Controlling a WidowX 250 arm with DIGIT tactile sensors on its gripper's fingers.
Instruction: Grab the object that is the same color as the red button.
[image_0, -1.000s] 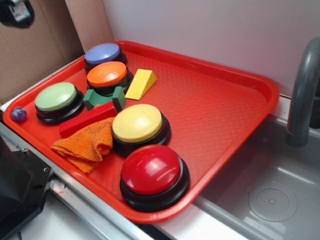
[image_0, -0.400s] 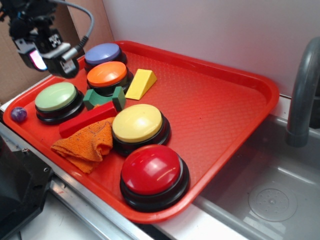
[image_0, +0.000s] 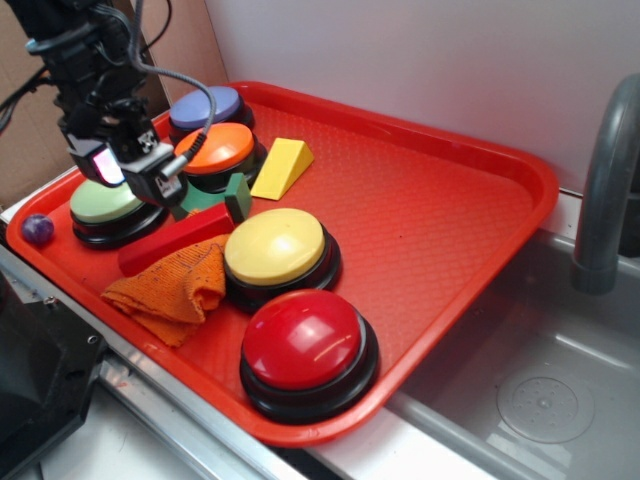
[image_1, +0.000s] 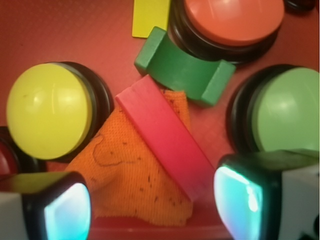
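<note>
Red block (image_1: 167, 141) in red tray (image_0: 440, 200)

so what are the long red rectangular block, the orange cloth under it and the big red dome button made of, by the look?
Long red rectangular block: looks like painted wood or hard plastic, matte, crisp edges, can't tell which. Orange cloth: woven fabric, visible mesh texture, rumpled folds. Big red dome button: glossy plastic, bright highlight on the dome, black base.

Gripper (image_0: 135, 170) now down over tray's left side, above green button (image_0: 100, 205); a second ago barely in view at top left. Objects unmoved.
</note>
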